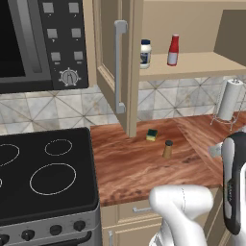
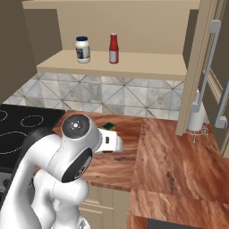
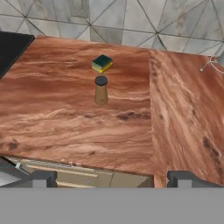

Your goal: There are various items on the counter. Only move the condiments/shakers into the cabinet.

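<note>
Claw [image 3: 111, 178] spread wide and empty above the front edge of the counter [image 3: 65, 127].

Ahead of the claw and slightly left of its centre line, the tan-brown shaker [image 3: 101, 90] stands upright on the counter, well apart from both fingertips [image 3: 43, 178]. Just beyond the shaker lies the green-and-yellow sponge [image 3: 102, 63], near it but not touching. Further right of the claw, at the back of the counter, stands the paper towel roll [image 1: 229, 100]. Above the claw, the cabinet [image 1: 192, 65] stands with its door [image 1: 113, 62] open; on its shelf, the white jar [image 1: 145, 54] sits to the left and the red squeeze bottle [image 1: 173, 50] to the right, both upright and apart.
</note>
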